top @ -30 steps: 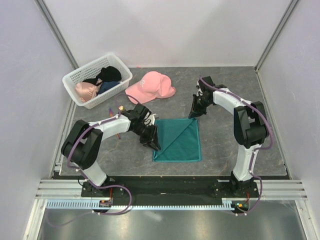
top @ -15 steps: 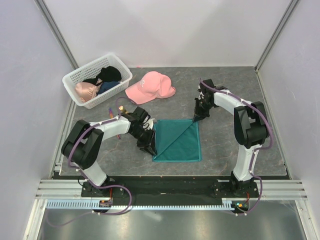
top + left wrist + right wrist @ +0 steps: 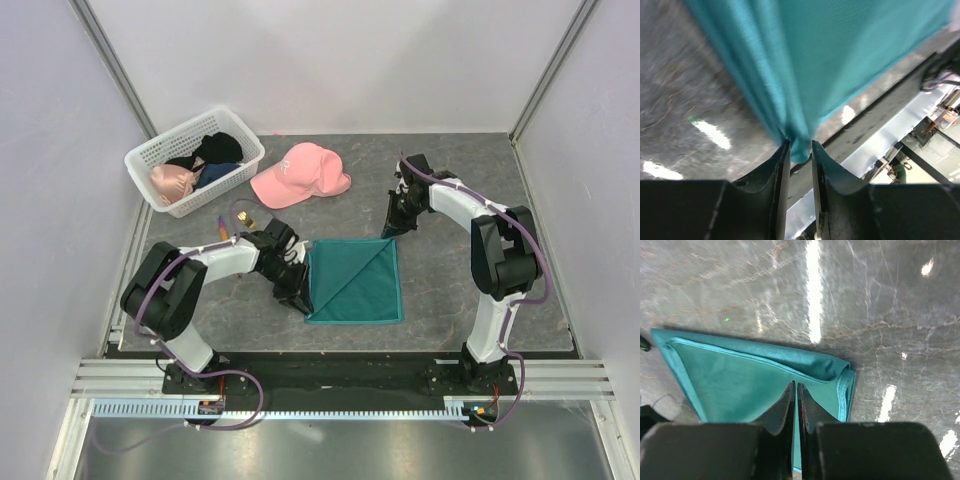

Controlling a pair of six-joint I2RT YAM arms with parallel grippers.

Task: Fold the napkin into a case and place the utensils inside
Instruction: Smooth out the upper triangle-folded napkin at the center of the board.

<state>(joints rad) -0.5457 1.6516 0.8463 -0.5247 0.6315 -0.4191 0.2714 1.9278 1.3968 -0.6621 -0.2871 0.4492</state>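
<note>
Folded teal napkin (image 3: 355,280) on the grey surface (image 3: 450,300), with a pincer at two of its corners.
The napkin lies flat toward the middle of the near edge, a diagonal crease across it. A white plastic basket (image 3: 222,188) of dark and pink items sits in the far left corner, and a pink baseball cap (image 3: 300,175) lies just beside it toward the middle. The left pincer (image 3: 298,298) is part open around a bunched fold at the napkin's near left corner. The right pincer (image 3: 390,228) is narrow, fingers almost together, over the far right corner; any cloth between them cannot be told. The fork (image 3: 243,214) and the purple-and-orange piece (image 3: 219,219) lie off the napkin, between basket and left arm.
</note>
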